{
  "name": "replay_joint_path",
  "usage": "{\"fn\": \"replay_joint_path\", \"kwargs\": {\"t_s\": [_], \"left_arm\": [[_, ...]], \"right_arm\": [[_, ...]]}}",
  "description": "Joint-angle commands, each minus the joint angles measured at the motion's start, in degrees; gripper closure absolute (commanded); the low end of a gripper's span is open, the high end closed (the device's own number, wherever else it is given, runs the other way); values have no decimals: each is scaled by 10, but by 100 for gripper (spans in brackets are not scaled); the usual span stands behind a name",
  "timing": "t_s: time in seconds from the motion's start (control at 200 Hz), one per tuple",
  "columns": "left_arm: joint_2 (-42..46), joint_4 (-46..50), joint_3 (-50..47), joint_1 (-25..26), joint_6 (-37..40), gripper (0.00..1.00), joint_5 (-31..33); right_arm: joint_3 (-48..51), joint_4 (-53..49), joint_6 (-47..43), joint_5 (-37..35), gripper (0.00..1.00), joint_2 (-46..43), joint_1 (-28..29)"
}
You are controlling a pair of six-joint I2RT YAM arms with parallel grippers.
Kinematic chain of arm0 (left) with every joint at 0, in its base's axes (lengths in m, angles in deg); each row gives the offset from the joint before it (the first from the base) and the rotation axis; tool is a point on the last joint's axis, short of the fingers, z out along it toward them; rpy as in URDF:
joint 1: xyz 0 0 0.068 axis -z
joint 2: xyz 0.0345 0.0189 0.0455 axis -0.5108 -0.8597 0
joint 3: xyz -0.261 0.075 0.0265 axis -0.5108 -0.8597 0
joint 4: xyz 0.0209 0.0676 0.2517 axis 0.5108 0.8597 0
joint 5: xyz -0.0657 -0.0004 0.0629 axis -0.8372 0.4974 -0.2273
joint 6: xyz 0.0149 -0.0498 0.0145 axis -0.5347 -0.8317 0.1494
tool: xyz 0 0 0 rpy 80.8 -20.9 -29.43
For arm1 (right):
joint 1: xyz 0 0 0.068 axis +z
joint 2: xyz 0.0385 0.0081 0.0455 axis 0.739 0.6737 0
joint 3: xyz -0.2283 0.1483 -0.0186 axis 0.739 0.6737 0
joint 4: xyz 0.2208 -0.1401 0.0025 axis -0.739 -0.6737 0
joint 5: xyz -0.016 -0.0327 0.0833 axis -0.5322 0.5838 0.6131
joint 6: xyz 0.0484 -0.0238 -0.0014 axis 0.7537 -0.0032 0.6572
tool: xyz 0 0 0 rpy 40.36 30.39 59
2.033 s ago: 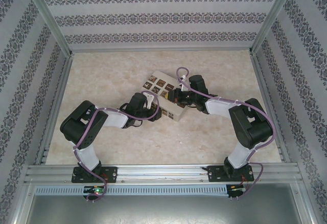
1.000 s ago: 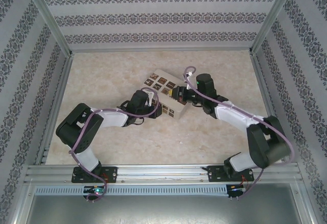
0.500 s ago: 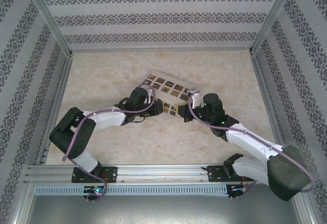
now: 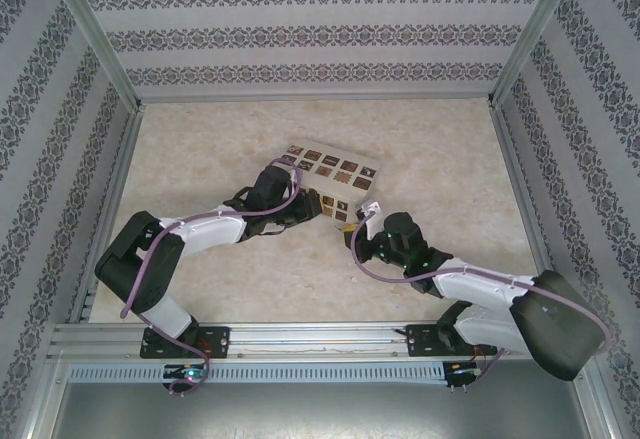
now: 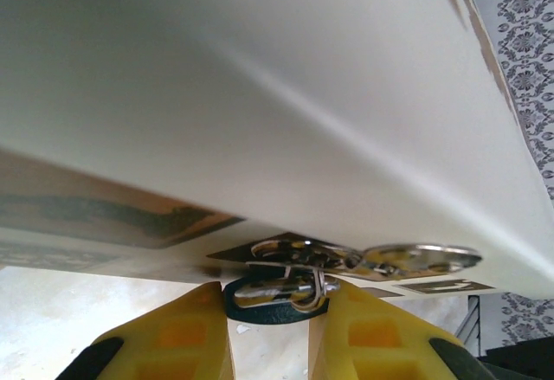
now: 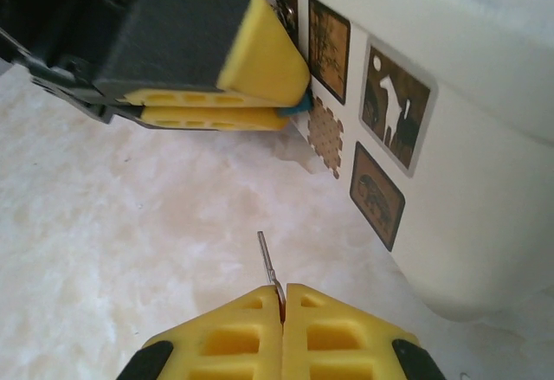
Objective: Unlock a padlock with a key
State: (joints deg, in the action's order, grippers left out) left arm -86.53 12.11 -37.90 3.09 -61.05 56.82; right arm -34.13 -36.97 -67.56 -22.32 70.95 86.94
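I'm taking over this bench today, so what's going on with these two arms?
The left gripper pinches the tiny blue padlock with a silvery shackle by its body, right up against the cream box with dark patterned squares. The right gripper is shut on the thin silvery metal key, whose blade points toward the padlock but is apart from it. The key is not yet in the lock.

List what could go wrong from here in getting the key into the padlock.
1. The right hand pinches the key right at its fingertips, with the thin blade sticking out. Pushed against anything, it may twist or slip.
2. The left hand covers most of the padlock, which sits tight against the cream box. The blade could strike a finger or the box instead of the keyhole, which I cannot see.
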Motion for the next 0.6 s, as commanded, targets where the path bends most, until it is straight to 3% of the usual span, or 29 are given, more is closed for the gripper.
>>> {"fn": "replay_joint_path", "kwargs": {"t_s": [0.0,0.335,0.595], "left_arm": [[22,-10,22,8,-35,83,-17],[20,-18,29,8,-55,83,-24],[19,-14,33,8,-57,83,-28]], "right_arm": [[8,91,-9,-30,100,27,10],[-3,205,-10,-53,100,119,18],[-25,224,-27,-70,100,156,19]]}}
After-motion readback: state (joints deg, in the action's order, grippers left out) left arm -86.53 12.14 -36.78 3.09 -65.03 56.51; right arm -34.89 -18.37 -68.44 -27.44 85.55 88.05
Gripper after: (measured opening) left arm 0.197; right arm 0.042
